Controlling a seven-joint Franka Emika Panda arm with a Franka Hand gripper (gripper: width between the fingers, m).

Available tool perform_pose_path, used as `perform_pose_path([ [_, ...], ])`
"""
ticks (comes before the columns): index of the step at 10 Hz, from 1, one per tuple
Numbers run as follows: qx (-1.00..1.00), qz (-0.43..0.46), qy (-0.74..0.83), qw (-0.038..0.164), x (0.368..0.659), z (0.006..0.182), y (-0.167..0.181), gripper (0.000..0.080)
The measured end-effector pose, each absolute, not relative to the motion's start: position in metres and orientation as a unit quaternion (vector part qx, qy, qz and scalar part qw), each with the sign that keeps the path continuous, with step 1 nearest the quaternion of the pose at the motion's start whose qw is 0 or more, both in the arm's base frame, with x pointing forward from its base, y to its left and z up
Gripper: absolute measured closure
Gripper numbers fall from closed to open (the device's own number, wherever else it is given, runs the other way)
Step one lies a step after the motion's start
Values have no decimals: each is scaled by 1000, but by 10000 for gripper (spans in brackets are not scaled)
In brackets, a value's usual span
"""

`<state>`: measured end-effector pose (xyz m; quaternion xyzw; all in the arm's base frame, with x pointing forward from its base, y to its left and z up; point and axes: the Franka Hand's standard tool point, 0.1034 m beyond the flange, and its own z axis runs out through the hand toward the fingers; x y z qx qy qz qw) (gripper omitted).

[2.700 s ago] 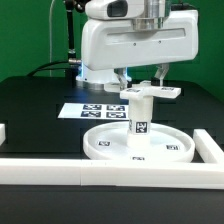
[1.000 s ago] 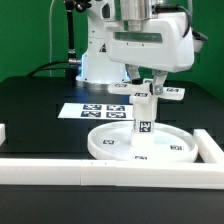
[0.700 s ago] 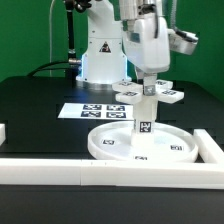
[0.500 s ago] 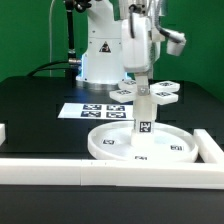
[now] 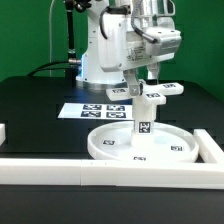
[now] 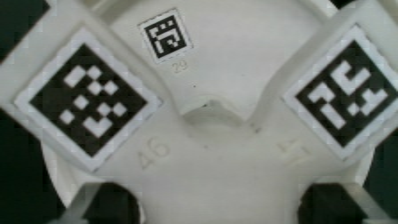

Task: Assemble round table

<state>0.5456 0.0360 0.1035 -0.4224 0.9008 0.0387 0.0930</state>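
Round table parts: white plastic short cylindrical leg (image 5: 141, 118) stands upright, long axis vertical, at the centre of the large white rimmed round disc (image 5: 176, 150) on the black table (image 5: 40, 100). Flat white cross-shaped lobed base (image 5: 150, 93) sits level on top of the leg, tagged lobes spreading sideways. Gripper (image 5: 146, 82) is straight above, fingers down and clamped on the base. Wrist view: base (image 6: 199, 90) fills the frame, fingertips (image 6: 111, 201) at its edge.

Cross-shaped base (image 6: 205, 105) lobes cropped by wrist view edges, fingers (image 6: 98, 203) blurred (grip unclear)
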Motion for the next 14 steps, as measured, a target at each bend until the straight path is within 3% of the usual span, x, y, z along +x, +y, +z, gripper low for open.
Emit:
perform_pose_path([
  [3,-434,38,895,96,546,103,37,344],
  [4,-448,39,888,96,545,103,38,199],
  [6,-500,51,859,99,547,116,45,159],
  [8,-532,56,838,107,553,127,50,152],
  [10,-564,51,817,106,552,124,50,150],
  [12,-686,38,722,82,548,119,57,150],
  [14,-802,35,591,78,550,123,64,150],
])
